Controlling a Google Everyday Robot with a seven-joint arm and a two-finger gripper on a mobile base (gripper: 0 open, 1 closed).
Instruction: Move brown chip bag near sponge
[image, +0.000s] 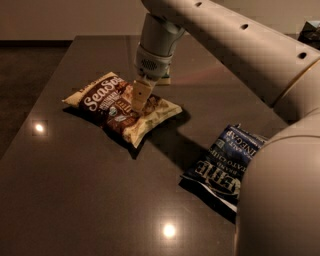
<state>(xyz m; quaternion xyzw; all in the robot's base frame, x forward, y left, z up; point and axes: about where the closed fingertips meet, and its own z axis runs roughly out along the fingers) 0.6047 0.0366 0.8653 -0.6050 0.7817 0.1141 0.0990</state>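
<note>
The brown chip bag lies flat on the dark table, left of centre, with its "Sea Salt" lettering facing up. My gripper reaches straight down from the arm onto the middle of the bag, and its pale fingers are still closing on the bag's upper surface. The sponge is just behind the bag. Only a small green and pale sliver of it shows past my wrist; the rest is hidden by the arm.
A dark blue chip bag lies at the right of the table, partly covered by my arm's large pale body. The table's left edge runs close to the brown bag. A dark object sits at the far right.
</note>
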